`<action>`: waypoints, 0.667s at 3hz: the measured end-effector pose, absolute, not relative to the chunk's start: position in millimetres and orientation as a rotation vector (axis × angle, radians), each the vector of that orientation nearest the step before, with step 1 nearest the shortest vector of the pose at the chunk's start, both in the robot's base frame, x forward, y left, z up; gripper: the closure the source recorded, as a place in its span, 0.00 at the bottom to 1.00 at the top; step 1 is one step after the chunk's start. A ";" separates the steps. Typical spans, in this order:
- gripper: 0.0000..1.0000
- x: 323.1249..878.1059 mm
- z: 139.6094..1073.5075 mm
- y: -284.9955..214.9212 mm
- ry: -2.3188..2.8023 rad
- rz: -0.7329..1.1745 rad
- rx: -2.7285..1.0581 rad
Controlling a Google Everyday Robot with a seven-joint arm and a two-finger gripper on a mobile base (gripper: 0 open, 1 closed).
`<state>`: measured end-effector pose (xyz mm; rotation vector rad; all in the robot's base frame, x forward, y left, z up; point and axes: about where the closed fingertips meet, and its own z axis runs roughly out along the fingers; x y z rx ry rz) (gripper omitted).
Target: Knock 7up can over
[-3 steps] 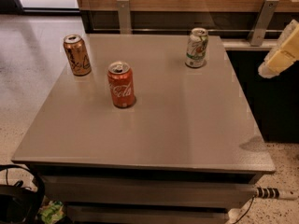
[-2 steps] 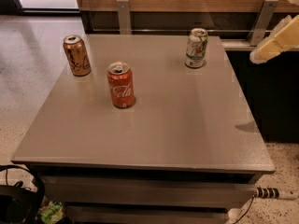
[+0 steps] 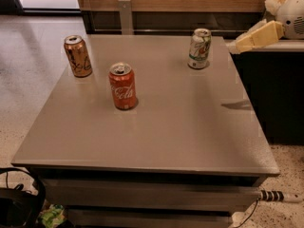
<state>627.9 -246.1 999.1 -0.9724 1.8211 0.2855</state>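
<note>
The 7up can stands upright near the far right of the grey table. It has a white-silver body with green markings. My gripper is cream-coloured and comes in from the right edge of the view, level with the can's upper half. Its tip points left at the can and stops a short way to the can's right, not touching it. It holds nothing that I can see.
A red-orange Coca-Cola can stands left of the table's centre. A copper-brown can stands at the far left. A dark counter sits right of the table. A wood-panelled wall with a rail runs behind, and cables lie on the floor at lower left.
My gripper has moved left and slightly down, from beyond the table's right edge to close beside the 7up can. All the cans stand as before.
</note>
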 end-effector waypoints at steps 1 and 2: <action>0.00 628.1 998.8 -245.3 1.820 0.287 -0.973; 0.00 638.8 984.8 -231.1 1.788 0.321 -0.942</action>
